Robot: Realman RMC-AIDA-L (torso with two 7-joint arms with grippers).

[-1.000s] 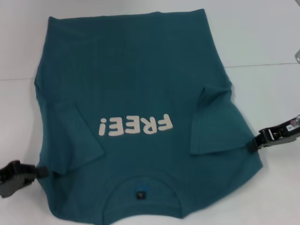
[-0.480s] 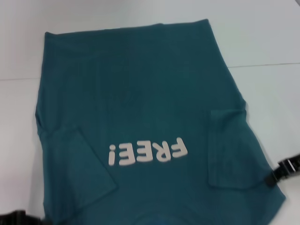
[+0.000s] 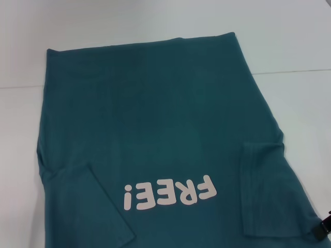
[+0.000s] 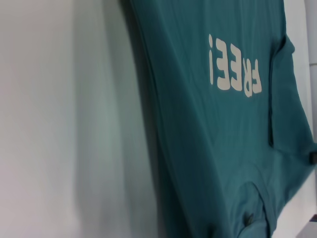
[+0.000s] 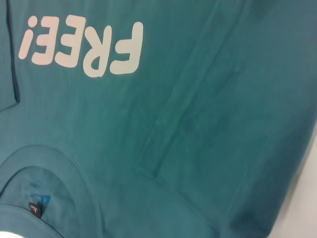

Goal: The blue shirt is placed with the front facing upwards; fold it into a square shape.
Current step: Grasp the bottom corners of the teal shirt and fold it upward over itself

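Head view: blue shirt (image 3: 155, 134) lies flat, front up, on the white table (image 3: 289, 46), both sleeves folded inward. Right gripper (image 3: 325, 230) shows only at the shirt's right shoulder edge; grip cannot be determined. Left wrist view: shirt with "FREE!" print (image 4: 235, 64). Right wrist view: collar (image 5: 49, 168), black neck label (image 5: 33, 210).
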